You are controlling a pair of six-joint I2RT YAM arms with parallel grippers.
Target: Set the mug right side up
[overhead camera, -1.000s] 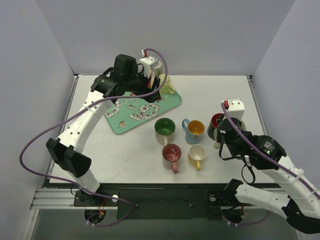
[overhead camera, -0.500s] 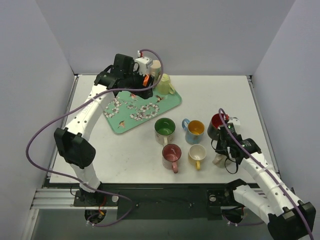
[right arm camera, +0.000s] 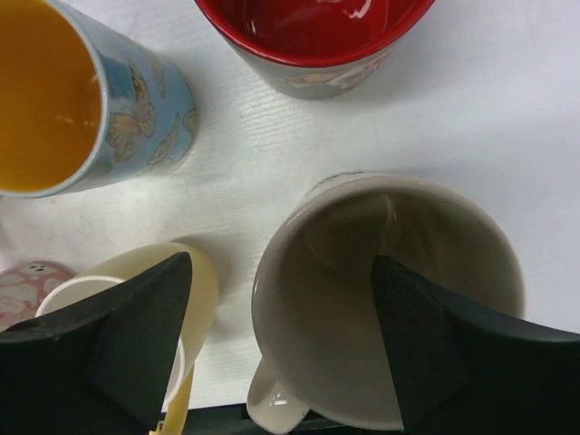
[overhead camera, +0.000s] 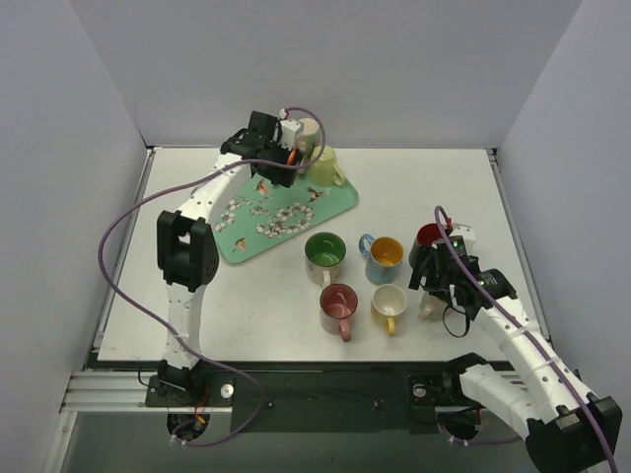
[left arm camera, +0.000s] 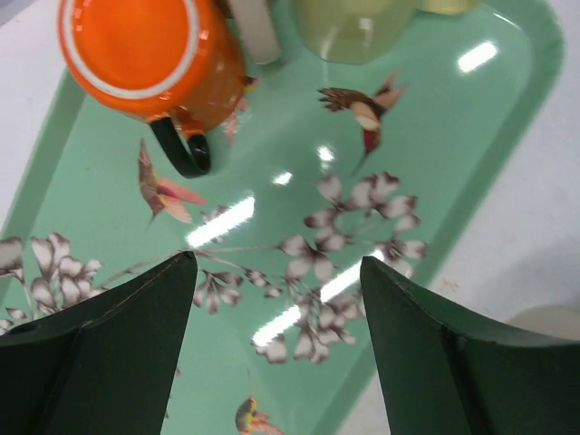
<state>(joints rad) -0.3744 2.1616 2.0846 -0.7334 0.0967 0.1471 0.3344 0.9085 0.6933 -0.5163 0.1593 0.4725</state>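
Observation:
On the green floral tray (overhead camera: 246,239), an orange mug (left arm camera: 145,54) stands upside down, base up, with a dark handle. A pale green mug (left arm camera: 353,27) and a beige mug (left arm camera: 256,27) sit beside it at the tray's far end. My left gripper (left arm camera: 276,263) hangs open above the tray, just short of the orange mug (overhead camera: 289,159), holding nothing. My right gripper (right arm camera: 281,261) is open around the left wall of a white mug (right arm camera: 390,299). That mug stands upright on the table; one finger is inside it, the other outside.
Upright mugs stand in a cluster mid-table: green (overhead camera: 324,254), blue butterfly with orange inside (overhead camera: 383,258), pink (overhead camera: 338,305), yellow (overhead camera: 388,305) and dark with red inside (overhead camera: 427,239). The white mug (overhead camera: 431,307) is close to the table's front edge.
My right gripper has opened and let go of the white mug, which now stands upright. My left arm has come down, further back and slightly left over the tray, its jaws slightly narrower.

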